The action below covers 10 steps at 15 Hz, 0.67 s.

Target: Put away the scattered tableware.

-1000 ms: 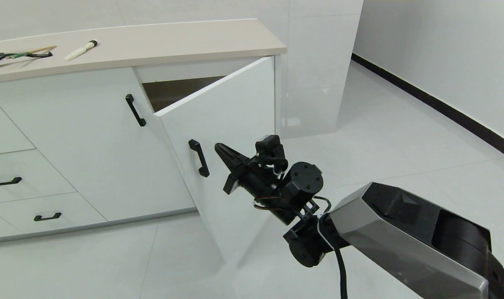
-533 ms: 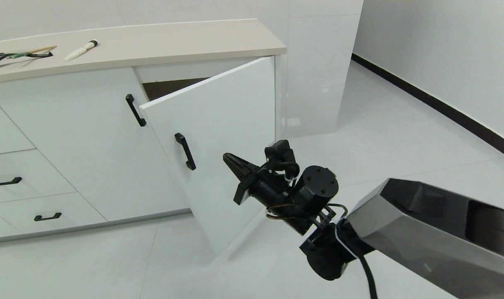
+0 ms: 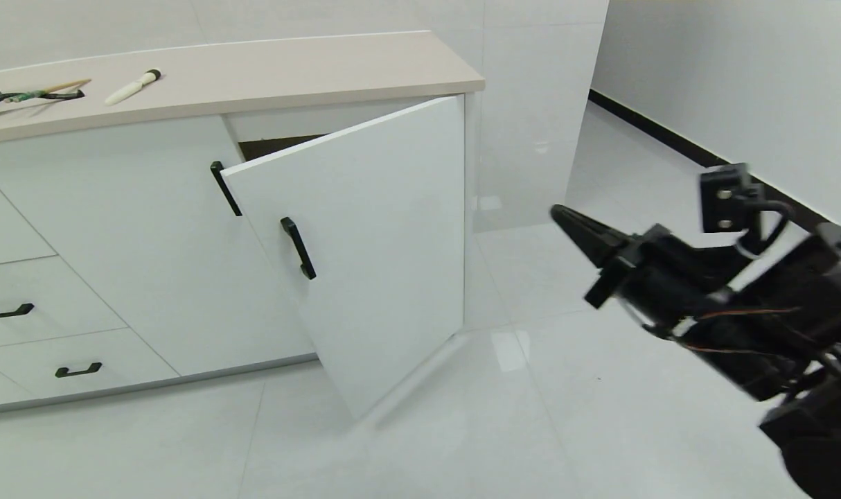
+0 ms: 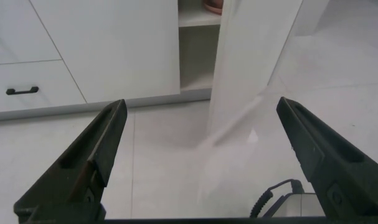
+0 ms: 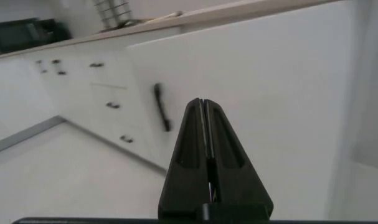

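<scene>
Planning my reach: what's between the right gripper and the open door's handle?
Head view: only the bare white face of the door and floor lie between the right gripper and the handle.

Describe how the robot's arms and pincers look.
The right pincer is matt black, its two fingers tapering to a thin wedge. Behind it sit blocky black housings, a small square black block with a looped black cable, and thin reddish wires. The left pincer has two long, dark, flat-sided fingers; a dark cable curls beside a grey housing.
</scene>
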### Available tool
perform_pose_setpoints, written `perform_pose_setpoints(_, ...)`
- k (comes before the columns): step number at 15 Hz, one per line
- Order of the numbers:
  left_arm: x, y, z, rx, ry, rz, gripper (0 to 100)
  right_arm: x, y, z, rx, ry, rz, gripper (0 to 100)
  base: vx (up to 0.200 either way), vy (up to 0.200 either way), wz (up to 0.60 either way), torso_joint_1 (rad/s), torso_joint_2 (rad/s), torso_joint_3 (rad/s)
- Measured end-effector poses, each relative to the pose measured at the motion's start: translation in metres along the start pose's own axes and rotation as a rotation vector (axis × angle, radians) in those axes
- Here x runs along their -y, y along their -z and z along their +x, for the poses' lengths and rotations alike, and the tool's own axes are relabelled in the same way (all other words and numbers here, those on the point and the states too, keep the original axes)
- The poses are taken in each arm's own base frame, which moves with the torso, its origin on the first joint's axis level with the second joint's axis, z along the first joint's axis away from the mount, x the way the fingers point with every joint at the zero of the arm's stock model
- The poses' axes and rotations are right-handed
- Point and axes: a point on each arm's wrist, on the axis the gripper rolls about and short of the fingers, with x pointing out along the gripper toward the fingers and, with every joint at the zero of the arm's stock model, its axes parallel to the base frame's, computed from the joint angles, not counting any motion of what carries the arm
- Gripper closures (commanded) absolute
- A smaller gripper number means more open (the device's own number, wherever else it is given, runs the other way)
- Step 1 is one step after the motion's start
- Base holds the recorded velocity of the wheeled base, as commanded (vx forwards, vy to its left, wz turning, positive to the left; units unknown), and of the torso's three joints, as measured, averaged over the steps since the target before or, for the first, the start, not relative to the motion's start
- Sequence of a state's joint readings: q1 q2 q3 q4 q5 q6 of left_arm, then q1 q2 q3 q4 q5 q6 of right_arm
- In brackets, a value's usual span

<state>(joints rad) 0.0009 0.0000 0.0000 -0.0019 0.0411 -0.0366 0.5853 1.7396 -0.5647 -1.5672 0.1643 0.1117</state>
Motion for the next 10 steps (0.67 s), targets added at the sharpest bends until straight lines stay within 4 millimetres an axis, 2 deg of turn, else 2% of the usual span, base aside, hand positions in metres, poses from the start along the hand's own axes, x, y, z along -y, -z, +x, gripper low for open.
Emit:
perform_pose_setpoints(2,0.0,0.0,0.0,0.0,0.0,0.001,0,0.018,-0.027,-0.057,0.001,0.1,-0.053,100,0.0,0.0,0.0,0.0,0.0,0.0)
perform_pose_setpoints(4,0.0,0.0,0.0,-0.001,0.0,0.002,0,0.019,-0.046,-0.114,-0.003,0.166,-0.124,100,0.0,0.0,0.0,0.0,0.0,0.0)
perform_pose_setpoints(5,0.0,0.0,0.0,-0.001,0.002,0.003,0,0.014,-0.052,-0.139,-0.011,0.188,-0.156,100,0.0,0.0,0.0,0.0,0.0,0.0)
perform_pose_setpoints(7,0.0,0.0,0.0,0.0,0.001,0.0,0,0.001,-0.059,-0.175,-0.047,0.226,-0.186,100,0.0,0.0,0.0,0.0,0.0,0.0)
perform_pose_setpoints(10,0.0,0.0,0.0,-0.001,0.001,0.002,0,-0.023,-0.053,-0.225,-0.155,0.273,-0.176,100,0.0,0.0,0.0,0.0,0.0,0.0)
